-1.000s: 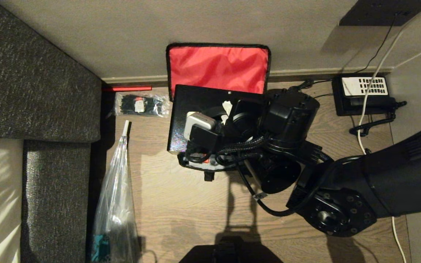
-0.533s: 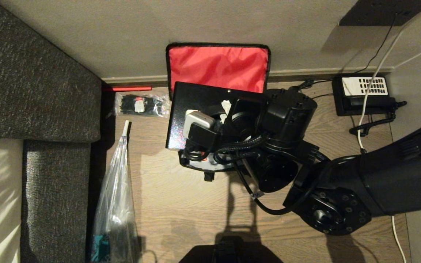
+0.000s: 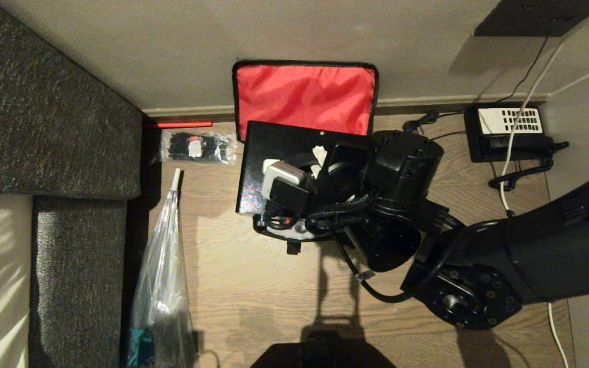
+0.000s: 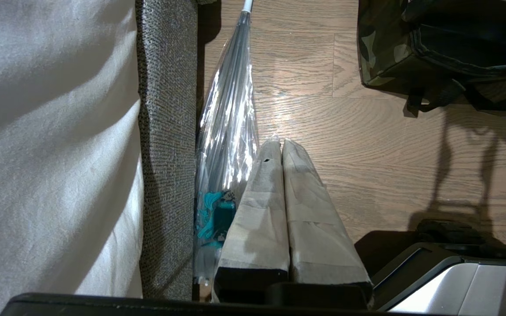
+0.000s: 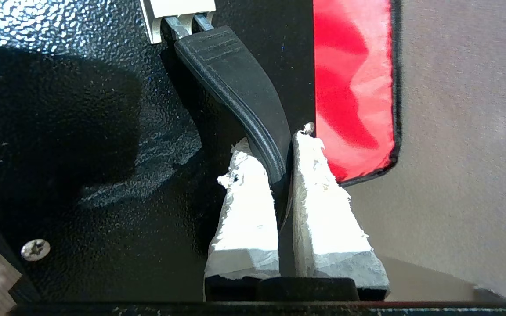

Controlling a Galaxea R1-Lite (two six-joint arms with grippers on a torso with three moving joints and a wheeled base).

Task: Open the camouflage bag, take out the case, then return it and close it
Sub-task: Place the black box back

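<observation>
Two tools | right tool pinches case handle, head-hidden | left tool closed, empty

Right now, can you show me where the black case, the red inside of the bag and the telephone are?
the case (image 3: pixel 274 148), head view, on its bare black top.
the camouflage bag (image 3: pixel 304 94), head view, on its red lining.
telephone (image 3: pixel 509 122), head view, on its white keypad panel.

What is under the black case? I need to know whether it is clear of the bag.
Under the case, held by the right gripper, only the camouflage bag's front edge shows; its red lining shows behind the case.
</observation>
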